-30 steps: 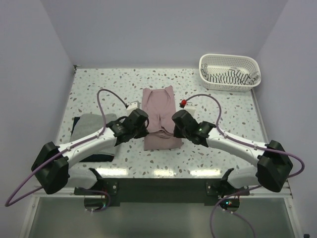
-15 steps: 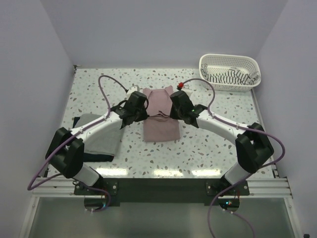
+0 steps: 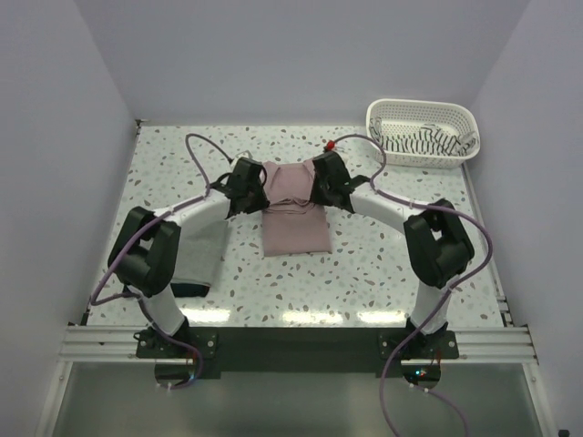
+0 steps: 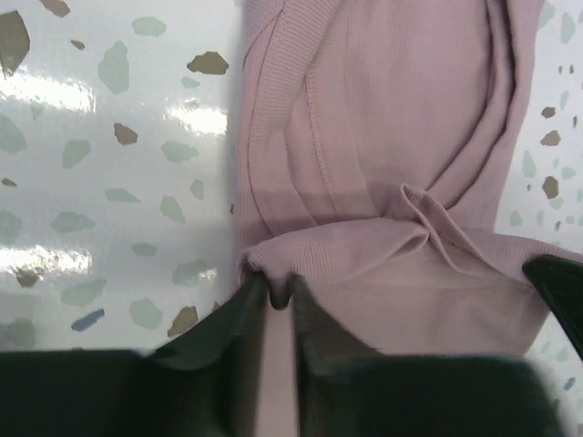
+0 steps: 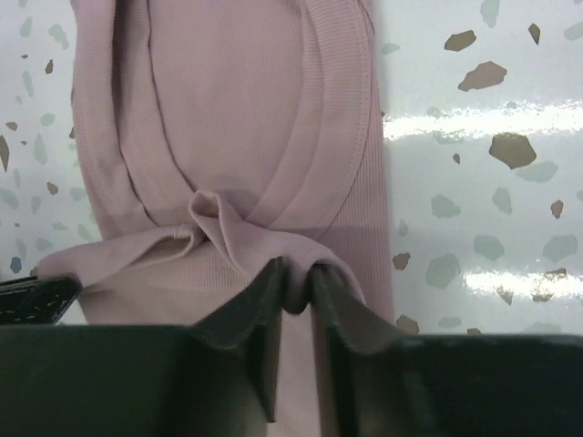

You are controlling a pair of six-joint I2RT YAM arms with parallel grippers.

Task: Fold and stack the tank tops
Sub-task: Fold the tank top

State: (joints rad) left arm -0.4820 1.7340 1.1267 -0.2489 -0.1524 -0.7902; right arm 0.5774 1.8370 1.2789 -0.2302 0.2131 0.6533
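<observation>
The dusty pink tank top (image 3: 293, 218) lies in the middle of the table, its near part doubled over toward the far end. My left gripper (image 3: 258, 196) is opening to let go of the left corner of the folded pink edge (image 4: 273, 273). My right gripper (image 3: 316, 194) is opening to let go of the right corner of the same edge (image 5: 301, 273). Both are over the top's far half. The light grey top (image 3: 196, 253) lies folded at the left on the dark navy one (image 3: 187, 289). The striped top (image 3: 419, 141) lies in the basket.
The white lattice basket (image 3: 378, 137) stands at the far right corner. Speckled table (image 3: 401, 237) surrounds the pink top. Walls close in on the left, the back and the right.
Both grippers have carried the pink top's near edge away from me, toward its far end, folding it over. The arms have stretched further out over the table.
</observation>
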